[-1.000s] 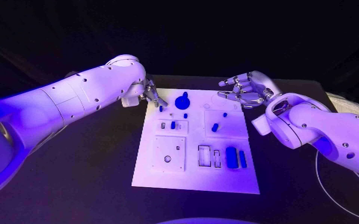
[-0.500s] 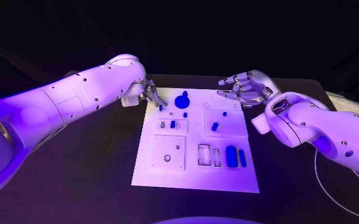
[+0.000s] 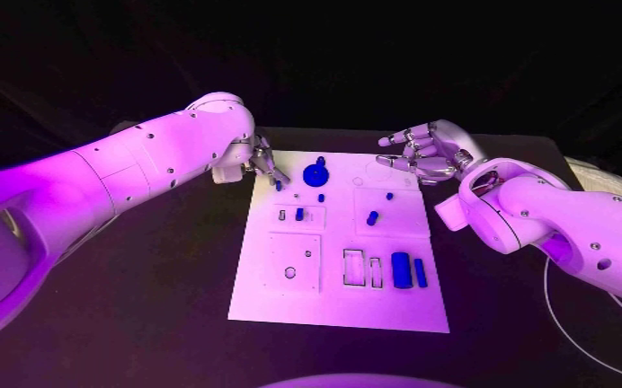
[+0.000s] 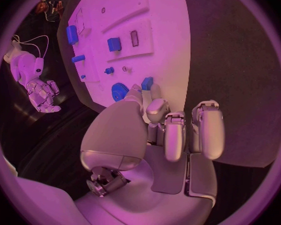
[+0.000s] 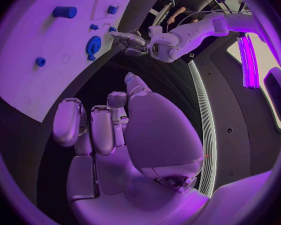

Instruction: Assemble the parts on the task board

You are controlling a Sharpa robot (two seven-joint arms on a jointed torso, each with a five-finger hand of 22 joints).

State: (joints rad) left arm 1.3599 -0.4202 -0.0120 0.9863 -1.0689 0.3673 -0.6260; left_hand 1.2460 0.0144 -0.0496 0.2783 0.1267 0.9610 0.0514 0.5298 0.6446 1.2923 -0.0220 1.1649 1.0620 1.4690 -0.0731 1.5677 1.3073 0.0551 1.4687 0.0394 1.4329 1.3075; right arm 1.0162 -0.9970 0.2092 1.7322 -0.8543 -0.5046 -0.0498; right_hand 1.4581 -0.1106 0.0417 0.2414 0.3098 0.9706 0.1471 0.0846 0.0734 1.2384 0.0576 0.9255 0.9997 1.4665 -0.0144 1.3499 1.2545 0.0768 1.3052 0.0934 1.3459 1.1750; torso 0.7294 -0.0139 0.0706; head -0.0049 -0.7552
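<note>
Our left robot hand (image 3: 260,162) sits at the task board's (image 3: 334,303) far left corner, fingertips (image 4: 154,104) hovering over a small blue peg (image 4: 147,83) just beside the blue gear (image 3: 315,173). Our right robot hand (image 3: 425,155) hovers empty, fingers spread, off the far right corner above the desk (image 3: 155,316). We should grip the peg, keep it upright and centred over its hole, then lower gently.

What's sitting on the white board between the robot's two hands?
In the head view, a round blue gear-like part on the task board lies between the left hand and right hand.

Magenta light floods the scene; background dark, wrist views fisheye-warped.
</note>
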